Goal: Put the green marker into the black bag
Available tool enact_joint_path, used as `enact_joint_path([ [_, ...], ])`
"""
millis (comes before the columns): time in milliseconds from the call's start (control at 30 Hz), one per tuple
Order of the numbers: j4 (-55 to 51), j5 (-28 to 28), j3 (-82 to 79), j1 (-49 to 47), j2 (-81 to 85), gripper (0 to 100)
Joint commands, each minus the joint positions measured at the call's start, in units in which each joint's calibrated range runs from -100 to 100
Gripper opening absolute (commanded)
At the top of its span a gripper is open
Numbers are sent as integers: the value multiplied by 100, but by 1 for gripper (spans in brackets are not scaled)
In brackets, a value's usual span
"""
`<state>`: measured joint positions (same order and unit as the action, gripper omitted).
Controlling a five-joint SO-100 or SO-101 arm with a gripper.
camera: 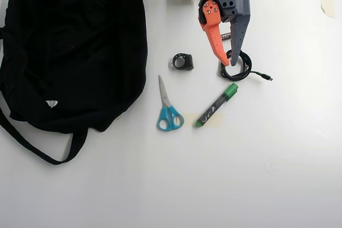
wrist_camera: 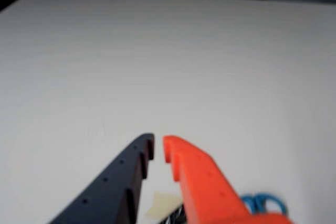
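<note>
— Two fingers on the claw (camera: 227, 61), one orange, one dark: how do they stand?
— Nearly together, a narrow gap at the tips, nothing between them. In the overhead view it hangs over the coiled black cable (camera: 238, 68).
— And the green marker (camera: 216, 105)?
— Lying slantwise on the white desk (camera: 278, 174), just below the cable, right of the blue-handled scissors (camera: 168, 108).
— The black bag (camera: 69, 46)?
— Far left, well apart from the marker.
</note>
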<state>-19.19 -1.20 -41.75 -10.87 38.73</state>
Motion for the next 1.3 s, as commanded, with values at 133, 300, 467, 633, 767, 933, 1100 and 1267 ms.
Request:
enact_joint_path([
  [133, 110, 10, 1982, 227, -1325, 2],
  [300, 110, 25, 2953, 235, -2105, 2],
  [467, 110, 36, 3815, 235, -2861, 2],
  [633, 369, -6, 4327, 287, -3500, 2],
  [767, 739, 4, 4255, 287, -3657, 2],
  [933, 705, 41, 4228, 287, -3657, 2],
  [1100, 705, 41, 3851, 220, -3599, 3],
  [1267, 705, -11, 3869, 257, -3524, 3],
])
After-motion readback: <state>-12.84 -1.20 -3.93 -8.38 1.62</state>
